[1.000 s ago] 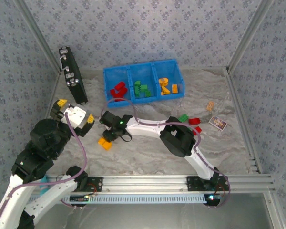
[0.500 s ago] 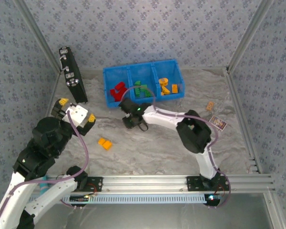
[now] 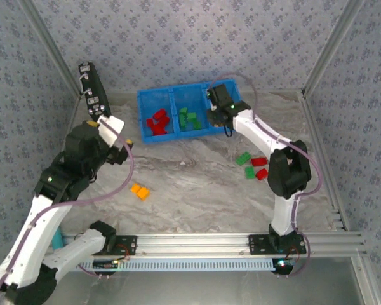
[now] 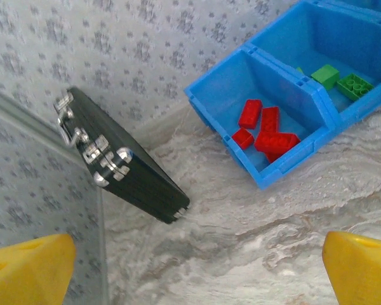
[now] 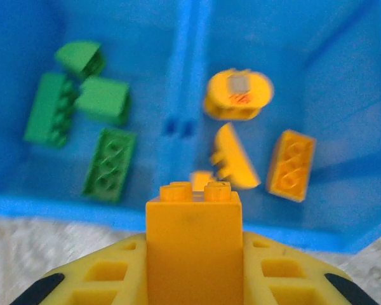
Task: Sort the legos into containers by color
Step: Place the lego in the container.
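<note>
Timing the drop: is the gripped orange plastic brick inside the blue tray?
Out: the right gripper holds the orange plastic brick over the blue tray.

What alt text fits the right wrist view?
The right claw grips an orange-yellow brick, studs up, low in the frame at the near wall of the blue tray. Beyond it, the right-hand compartment holds several orange-yellow pieces and the left-hand one holds green bricks. The picture is slightly blurred.
</note>
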Controlling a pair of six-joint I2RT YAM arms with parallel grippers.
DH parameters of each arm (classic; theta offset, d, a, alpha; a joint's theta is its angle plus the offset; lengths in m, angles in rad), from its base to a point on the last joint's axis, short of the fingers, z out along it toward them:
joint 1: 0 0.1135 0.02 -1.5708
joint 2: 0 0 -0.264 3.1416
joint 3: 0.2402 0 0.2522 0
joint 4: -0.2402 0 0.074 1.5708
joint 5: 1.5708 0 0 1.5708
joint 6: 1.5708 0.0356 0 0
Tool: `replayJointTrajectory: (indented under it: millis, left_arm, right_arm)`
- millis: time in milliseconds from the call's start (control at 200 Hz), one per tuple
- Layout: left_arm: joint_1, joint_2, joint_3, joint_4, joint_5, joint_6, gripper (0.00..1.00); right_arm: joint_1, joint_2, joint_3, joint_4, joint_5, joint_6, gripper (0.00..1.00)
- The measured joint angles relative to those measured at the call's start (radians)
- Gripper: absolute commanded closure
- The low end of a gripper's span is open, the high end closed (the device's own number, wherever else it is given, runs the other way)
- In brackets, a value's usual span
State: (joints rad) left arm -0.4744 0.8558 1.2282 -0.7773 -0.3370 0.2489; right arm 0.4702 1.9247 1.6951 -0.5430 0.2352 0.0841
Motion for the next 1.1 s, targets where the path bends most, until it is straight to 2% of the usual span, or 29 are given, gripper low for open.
replayJointTrajectory:
  millis: [270,445,625,710,930,1100]
  left_arm:
    - [0.047,0.117,-0.018,-0.109,0.084,-0.422,0.00]
    - [0.058,0.129,-0.225,-0.084,0.172,-0.726,0.02]
    - [0.058,0.130,-0.403,-0.082,0.192,-0.967,0.03]
    - [0.058,0.130,-0.452,-0.075,0.192,-1.042,0.04]
    - [0.058,0.154,-0.520,-0.018,0.201,-1.158,0.09]
    - [0.055,0.201,-0.585,0.048,0.218,-1.207,0.15]
  right_arm:
    - [-0.118,0.139,0.084,0.070,0.020,0.005,0.70]
    - [-0.166,0.245,0.129,0.111,0.000,0.016,0.70]
    - [-0.198,0.312,0.167,0.132,-0.051,0.018,0.65]
    - [-0.203,0.326,0.174,0.138,-0.077,0.023,0.60]
    - [-0.207,0.329,0.174,0.164,-0.135,0.035,0.37]
    - [-0.207,0.327,0.171,0.192,-0.153,0.034,0.34]
